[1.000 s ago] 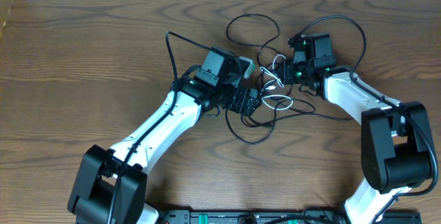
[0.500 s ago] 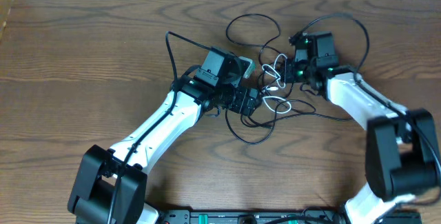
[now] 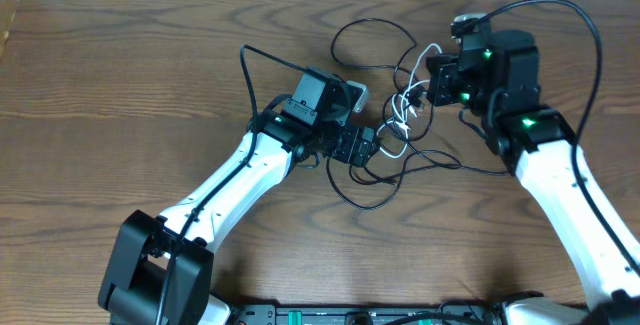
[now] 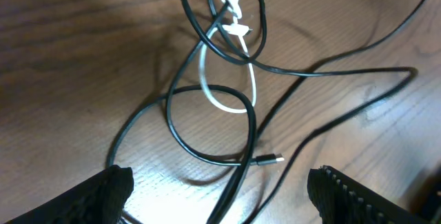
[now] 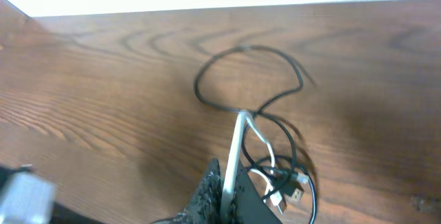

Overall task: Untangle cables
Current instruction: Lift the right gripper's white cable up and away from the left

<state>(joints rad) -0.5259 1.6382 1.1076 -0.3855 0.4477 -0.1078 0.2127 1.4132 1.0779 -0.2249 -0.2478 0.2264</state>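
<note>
The cables lie in a knot at the table's middle. One white cable (image 3: 404,107) runs through black cables (image 3: 371,181). My right gripper (image 3: 432,73) is shut on the white cable (image 5: 237,148), which hangs in a loose bend from between its closed fingers (image 5: 210,195) above the table. Below it hang tangled plug ends (image 5: 293,182) and a black loop (image 5: 248,72). My left gripper (image 3: 366,148) hovers open over the knot. Its fingers (image 4: 103,195) stand wide apart, and a black cable (image 4: 238,179) runs between them untouched. The white loop (image 4: 227,89) and a small plug (image 4: 272,160) lie just ahead.
The wooden table (image 3: 120,85) stretches left and toward the far edge. Thick black arm cables (image 3: 248,75) arc over my right arm (image 3: 585,35) and behind my left arm. A dark base rail (image 3: 350,315) runs along the front edge.
My right gripper closed on the white cable, then rose, drawing the white cable up, still threaded through the knot. My left arm stayed put.
</note>
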